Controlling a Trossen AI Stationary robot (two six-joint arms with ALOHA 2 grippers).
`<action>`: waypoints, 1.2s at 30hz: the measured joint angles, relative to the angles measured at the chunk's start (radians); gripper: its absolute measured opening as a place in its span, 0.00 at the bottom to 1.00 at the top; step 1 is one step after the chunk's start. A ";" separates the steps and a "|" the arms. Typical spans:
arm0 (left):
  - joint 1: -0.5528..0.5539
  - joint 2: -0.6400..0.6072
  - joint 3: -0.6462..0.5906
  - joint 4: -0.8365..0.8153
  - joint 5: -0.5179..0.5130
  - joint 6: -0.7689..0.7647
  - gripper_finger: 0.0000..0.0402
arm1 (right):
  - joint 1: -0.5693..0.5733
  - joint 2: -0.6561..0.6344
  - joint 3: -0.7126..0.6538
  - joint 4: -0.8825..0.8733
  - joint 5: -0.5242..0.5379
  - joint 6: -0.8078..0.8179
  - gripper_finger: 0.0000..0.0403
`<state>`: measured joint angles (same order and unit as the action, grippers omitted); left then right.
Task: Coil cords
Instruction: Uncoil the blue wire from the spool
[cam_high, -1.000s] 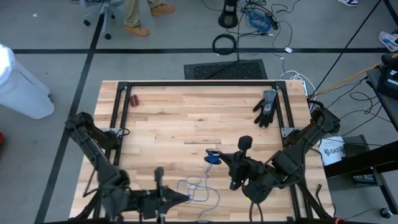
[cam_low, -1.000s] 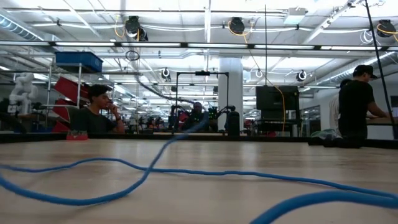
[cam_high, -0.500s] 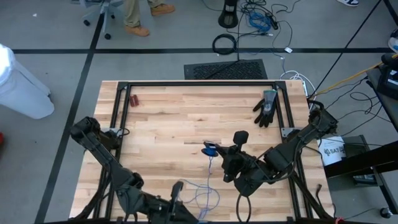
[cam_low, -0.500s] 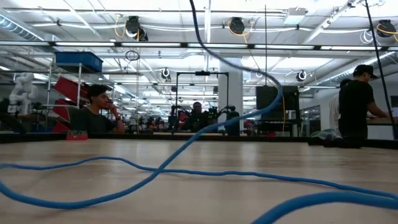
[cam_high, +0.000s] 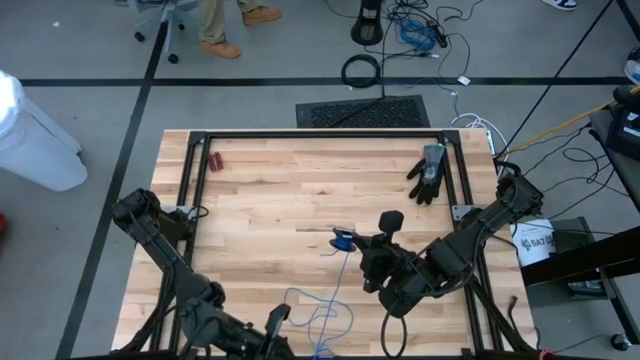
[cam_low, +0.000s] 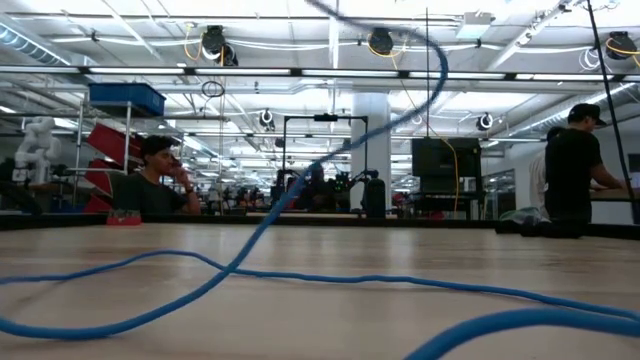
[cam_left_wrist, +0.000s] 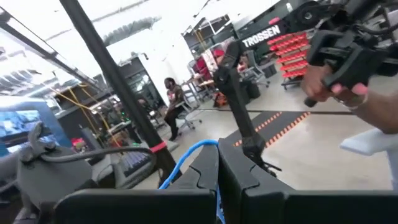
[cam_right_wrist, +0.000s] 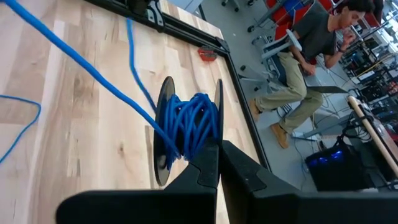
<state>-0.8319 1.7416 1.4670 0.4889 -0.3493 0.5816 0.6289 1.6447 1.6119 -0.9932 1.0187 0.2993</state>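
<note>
Wooden surface inside a black frame, open workshop behind it with people seated and standing at benches. Off-task items sit at the far edge: black glove on the right side, small red item on the left, both well apart from the work.

Key relation: the cords run as one thin blue line between the two arms. Loose loops lie on the near half of the surface, just beside the left tool; from there the line rises toward the right tool, near centre. Long axis of the free span is roughly near-to-far, tilted a little toward the right arm.

Right tool is pressed together, holding a black spool with blue turns already wound between its flanges. Spool end points toward the left arm.

Left tool is pressed together, pinching the cords where they pass between its fingers.

My read: left arm is nearer the slack and feeds it; right arm takes it up. Winding is partway, a good deal still on the surface.

View differences:
- High view gives the layout but not the winding.
- Right wrist view alone shows the turns on the spool and the line leaving it.
- Low view shows the line lifted clear of the surface, the rest lying flat; neither tool is visible there.
</note>
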 joint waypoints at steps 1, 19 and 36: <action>0.000 0.000 0.000 0.000 -0.001 0.000 0.00 | 0.000 0.000 0.000 0.000 0.000 0.001 0.00; 0.100 0.000 0.000 -0.405 -0.244 -0.203 0.25 | 0.070 -0.053 0.000 0.123 0.164 -0.056 0.00; 0.109 -0.002 0.000 -0.317 -0.657 -0.179 0.54 | 0.145 -0.098 0.001 0.133 0.265 -0.056 0.00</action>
<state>-0.7228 1.7401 1.4670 0.1717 -1.0062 0.4027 0.7741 1.5463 1.6127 -0.8603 1.2839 0.2431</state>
